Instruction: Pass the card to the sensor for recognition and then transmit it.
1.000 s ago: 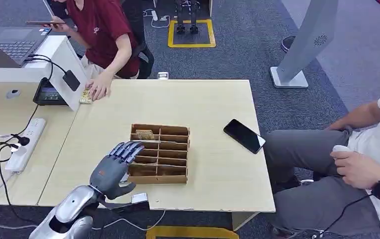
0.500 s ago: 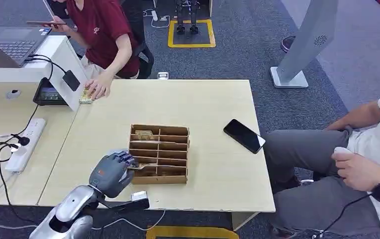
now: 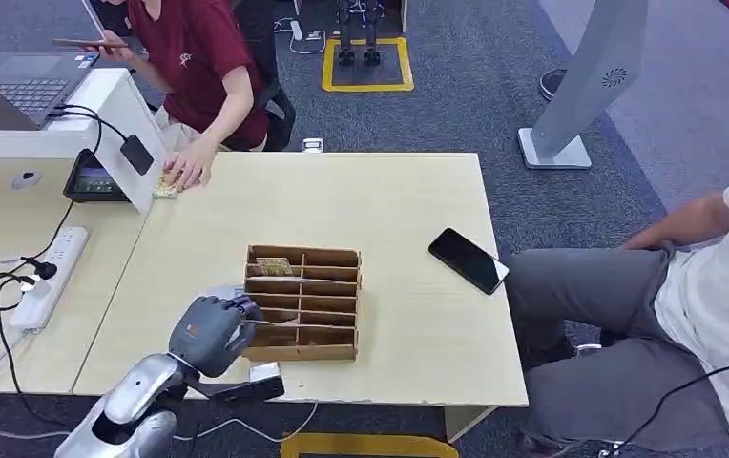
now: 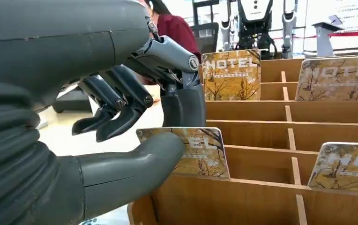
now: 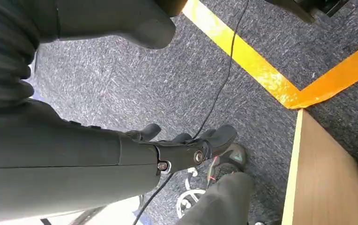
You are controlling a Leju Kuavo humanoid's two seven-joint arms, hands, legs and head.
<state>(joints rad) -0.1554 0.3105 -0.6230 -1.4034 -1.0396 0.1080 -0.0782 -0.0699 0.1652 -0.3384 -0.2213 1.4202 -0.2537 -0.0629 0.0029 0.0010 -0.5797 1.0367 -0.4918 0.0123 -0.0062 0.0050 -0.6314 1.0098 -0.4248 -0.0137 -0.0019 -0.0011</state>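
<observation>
A silver arm (image 3: 132, 401) ends in a dark grey left hand (image 3: 210, 334) with a ribbed cover and small screws.

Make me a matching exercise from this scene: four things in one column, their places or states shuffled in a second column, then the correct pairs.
Things:
1. card
2. black phone
3. wooden organizer
4. right hand

Places or states:
A. hanging over grey carpet, holding nothing
B. lying flat near the table's right edge
C. pinched by the left hand
D. standing mid-table, divided into slots

Pairs: 1-C, 2-B, 3-D, 4-A
</observation>
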